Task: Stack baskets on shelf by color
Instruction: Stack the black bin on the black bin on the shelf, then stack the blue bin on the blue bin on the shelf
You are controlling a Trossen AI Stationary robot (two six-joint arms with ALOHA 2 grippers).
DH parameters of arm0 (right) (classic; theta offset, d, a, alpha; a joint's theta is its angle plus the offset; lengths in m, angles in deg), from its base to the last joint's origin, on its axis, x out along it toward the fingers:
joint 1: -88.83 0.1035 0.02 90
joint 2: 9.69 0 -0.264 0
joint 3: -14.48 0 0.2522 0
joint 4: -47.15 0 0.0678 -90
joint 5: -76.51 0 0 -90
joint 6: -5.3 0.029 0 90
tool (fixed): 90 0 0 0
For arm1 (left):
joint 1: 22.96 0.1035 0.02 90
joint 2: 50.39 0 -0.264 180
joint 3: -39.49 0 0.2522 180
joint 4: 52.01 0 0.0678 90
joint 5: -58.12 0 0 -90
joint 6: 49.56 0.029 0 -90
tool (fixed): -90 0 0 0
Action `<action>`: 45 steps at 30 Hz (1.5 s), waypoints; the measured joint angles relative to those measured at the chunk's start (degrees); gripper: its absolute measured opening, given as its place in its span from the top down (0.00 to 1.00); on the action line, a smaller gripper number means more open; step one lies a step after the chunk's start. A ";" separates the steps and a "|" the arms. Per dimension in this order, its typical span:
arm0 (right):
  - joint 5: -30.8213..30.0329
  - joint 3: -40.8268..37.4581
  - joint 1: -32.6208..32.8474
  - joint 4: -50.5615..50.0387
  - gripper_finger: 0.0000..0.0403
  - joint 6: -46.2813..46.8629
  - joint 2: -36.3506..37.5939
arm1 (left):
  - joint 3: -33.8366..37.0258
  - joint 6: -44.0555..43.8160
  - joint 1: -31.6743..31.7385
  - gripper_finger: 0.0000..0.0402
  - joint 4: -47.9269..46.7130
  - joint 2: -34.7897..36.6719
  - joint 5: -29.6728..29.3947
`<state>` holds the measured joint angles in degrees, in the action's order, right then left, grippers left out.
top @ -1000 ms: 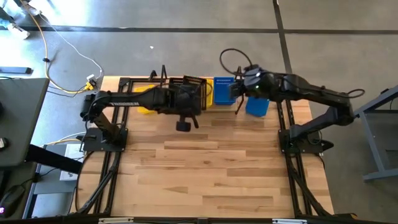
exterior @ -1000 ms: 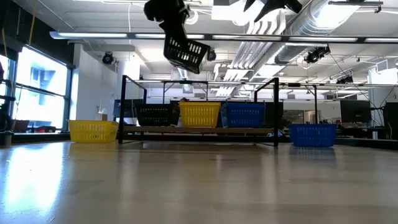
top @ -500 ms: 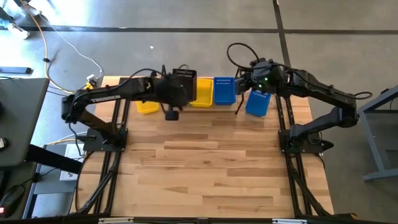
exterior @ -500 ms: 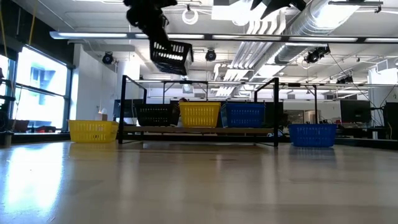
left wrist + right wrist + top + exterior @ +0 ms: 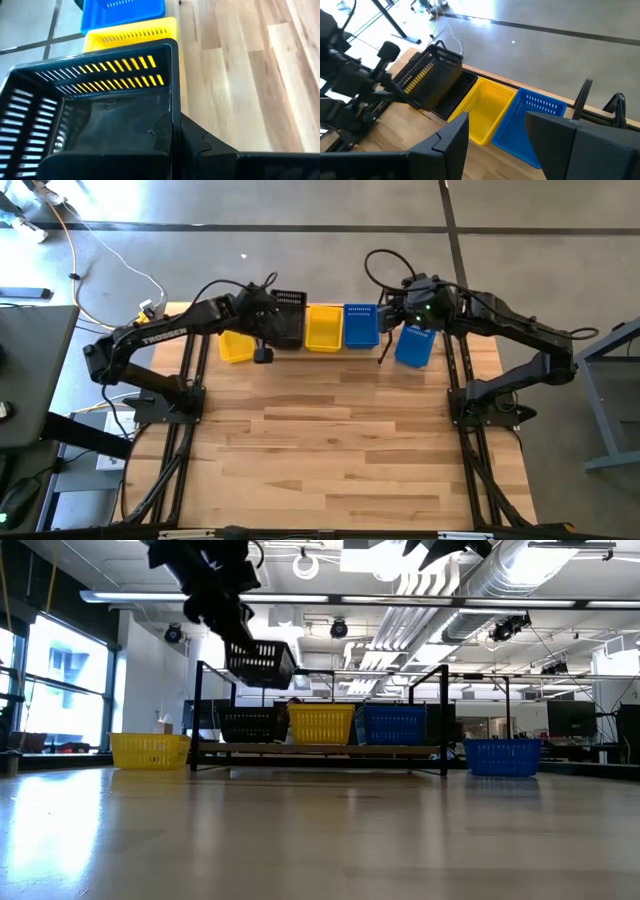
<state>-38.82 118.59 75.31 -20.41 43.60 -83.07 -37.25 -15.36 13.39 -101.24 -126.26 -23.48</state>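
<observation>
My left gripper point(image 5: 272, 330) is shut on a black basket point(image 5: 289, 314) and hangs it in the air over the shelf's left part; in the low view the black basket point(image 5: 259, 664) is above the black basket point(image 5: 251, 725) standing on the shelf plank point(image 5: 320, 748). Beside that one on the plank stand a yellow basket point(image 5: 321, 724) and a blue basket point(image 5: 392, 724). My right gripper point(image 5: 497, 145) is open and hovers over the shelf's right end point(image 5: 395, 322), holding nothing. My left gripper pinches one side wall of the black basket at its rim point(image 5: 173, 107), one finger point(image 5: 162, 134) inside the basket and one outside. The basket is lifted clear, hangs below the fingers with a slight tilt, and touches nothing on the shelf.
A yellow basket point(image 5: 236, 347) sits on the table left of the shelf and a blue basket point(image 5: 414, 347) right of it. Black wire brackets point(image 5: 443, 720) stand at both shelf ends. The wooden tabletop point(image 5: 340, 440) stretches toward the near edge.
My left gripper has carried the black basket toward the table's left and down, from over the yellow basket to just above the black basket on the shelf; the basket now hangs more level. My right gripper drew slightly toward the far right, then stayed still.
</observation>
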 joint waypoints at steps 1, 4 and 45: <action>0.07 0.00 0.00 0.00 0.56 0.00 0.00 | 0.46 0.48 0.68 1.00 0.59 -0.30 0.53; 0.29 0.00 0.00 0.00 0.56 0.00 0.00 | 1.33 2.32 2.17 1.00 1.62 -1.25 0.87; 6.47 0.00 0.02 -7.50 0.56 3.85 -0.02 | -1.30 -6.20 0.63 0.72 2.66 -11.44 -4.59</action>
<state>-32.35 118.59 75.33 -27.92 47.46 -83.10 -38.55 -21.56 14.02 -98.58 -137.70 -28.06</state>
